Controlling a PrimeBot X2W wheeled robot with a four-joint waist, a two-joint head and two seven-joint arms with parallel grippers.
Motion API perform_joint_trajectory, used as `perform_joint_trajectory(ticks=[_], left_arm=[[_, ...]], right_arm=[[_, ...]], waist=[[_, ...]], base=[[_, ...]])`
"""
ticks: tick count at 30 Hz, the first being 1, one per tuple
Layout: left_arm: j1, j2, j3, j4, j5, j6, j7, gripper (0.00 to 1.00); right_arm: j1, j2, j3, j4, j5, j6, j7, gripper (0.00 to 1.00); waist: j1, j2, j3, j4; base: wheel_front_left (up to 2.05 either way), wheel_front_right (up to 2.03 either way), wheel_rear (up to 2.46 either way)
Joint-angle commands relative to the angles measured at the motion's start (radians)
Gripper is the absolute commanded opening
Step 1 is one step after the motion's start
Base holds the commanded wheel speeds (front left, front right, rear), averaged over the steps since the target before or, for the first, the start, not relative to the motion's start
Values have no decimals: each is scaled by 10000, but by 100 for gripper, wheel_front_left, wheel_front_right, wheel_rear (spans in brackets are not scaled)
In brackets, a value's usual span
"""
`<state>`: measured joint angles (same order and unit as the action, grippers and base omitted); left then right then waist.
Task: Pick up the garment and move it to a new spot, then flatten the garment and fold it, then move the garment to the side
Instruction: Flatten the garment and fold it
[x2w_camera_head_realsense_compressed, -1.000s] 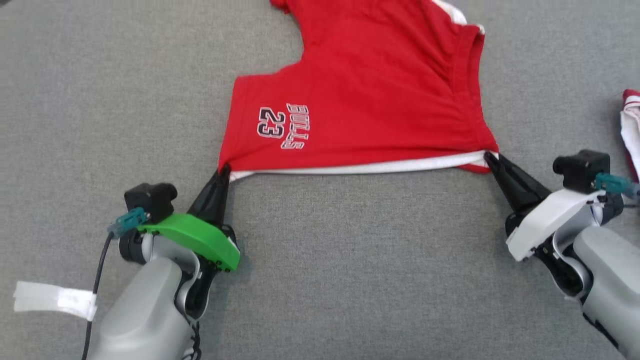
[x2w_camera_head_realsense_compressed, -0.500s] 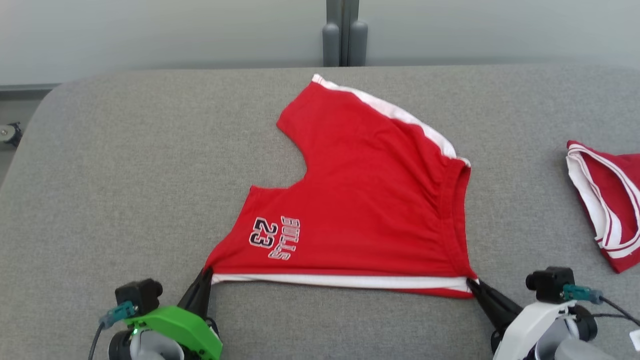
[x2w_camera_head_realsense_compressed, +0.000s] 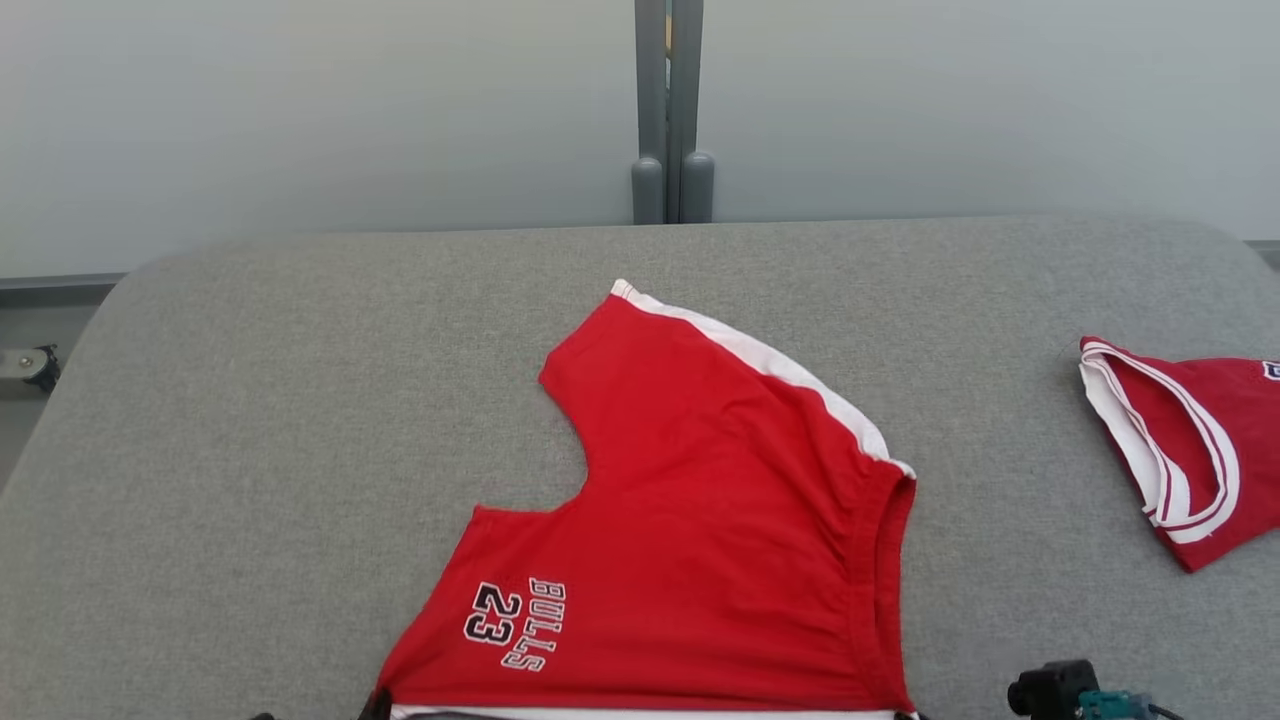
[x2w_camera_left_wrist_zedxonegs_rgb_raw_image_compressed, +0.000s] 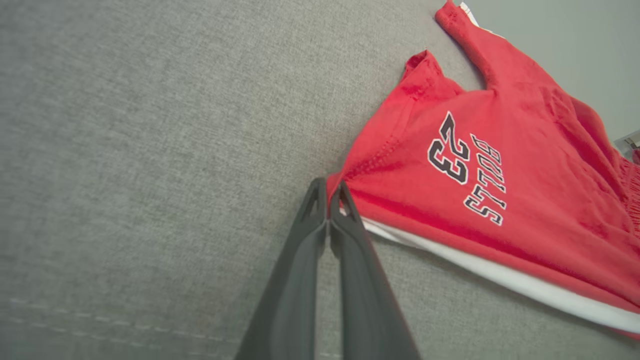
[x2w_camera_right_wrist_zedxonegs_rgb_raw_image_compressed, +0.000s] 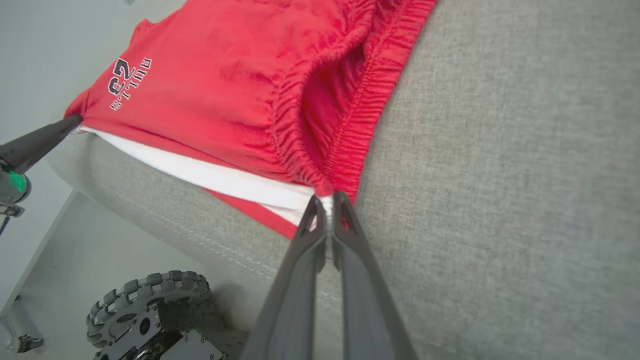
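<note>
The garment is a pair of red shorts (x2w_camera_head_realsense_compressed: 700, 520) with white side stripes and a "BULLS 23" print, lying spread on the grey table (x2w_camera_head_realsense_compressed: 250, 420). Its near side edge lies short of the table's front edge. My left gripper (x2w_camera_left_wrist_zedxonegs_rgb_raw_image_compressed: 330, 192) is shut on the shorts' (x2w_camera_left_wrist_zedxonegs_rgb_raw_image_compressed: 500, 150) leg-hem corner beside the print. My right gripper (x2w_camera_right_wrist_zedxonegs_rgb_raw_image_compressed: 325, 200) is shut on the shorts' (x2w_camera_right_wrist_zedxonegs_rgb_raw_image_compressed: 225, 85) gathered waistband corner where the white stripe ends. The stripe is stretched taut between the two corners. The left gripper (x2w_camera_right_wrist_zedxonegs_rgb_raw_image_compressed: 67, 125) also shows in the right wrist view, at the far corner.
A second red and white garment (x2w_camera_head_realsense_compressed: 1180, 450) lies at the table's right side. A grey wall with a vertical post (x2w_camera_head_realsense_compressed: 668, 110) stands behind the table. Below the table's front edge is the floor and my wheeled base (x2w_camera_right_wrist_zedxonegs_rgb_raw_image_compressed: 150, 305).
The head camera has tilted up, so both arms have dropped below the picture. Both grippers keep their hold and have drawn the shorts toward the table's front edge.
</note>
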<state>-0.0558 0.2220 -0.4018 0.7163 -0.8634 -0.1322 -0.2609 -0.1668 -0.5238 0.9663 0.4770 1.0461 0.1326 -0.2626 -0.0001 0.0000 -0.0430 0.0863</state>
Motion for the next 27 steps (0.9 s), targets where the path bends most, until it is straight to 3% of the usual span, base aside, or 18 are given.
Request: perform_joint_trajectory(ticks=[1, 8, 18, 27], left_arm=[[221, 77, 152, 4, -32, 40, -51, 0], [923, -22, 301, -126, 200, 39, -51, 0], [-740, 148, -19, -1595, 1022, 37, -50, 0], [-3811, 220, -742, -767, 1058, 37, -41, 0]], right_arm=[[186, -187, 106, 30, 123, -40, -23, 0], [171, -525, 835, -337, 505, -35, -23, 0], [-311, -16, -1465, -893, -549, -32, -23, 0], [-1802, 789, -2745, -689, -1141, -29, -25, 0]], waist=[[1, 0, -123, -86], [1, 0, -232, -152], [1, 0, 575, -370], [1, 0, 2208, -1030]], base=[[0, 0, 0], [0, 0, 0], [0, 0, 0], [0, 0, 0]])
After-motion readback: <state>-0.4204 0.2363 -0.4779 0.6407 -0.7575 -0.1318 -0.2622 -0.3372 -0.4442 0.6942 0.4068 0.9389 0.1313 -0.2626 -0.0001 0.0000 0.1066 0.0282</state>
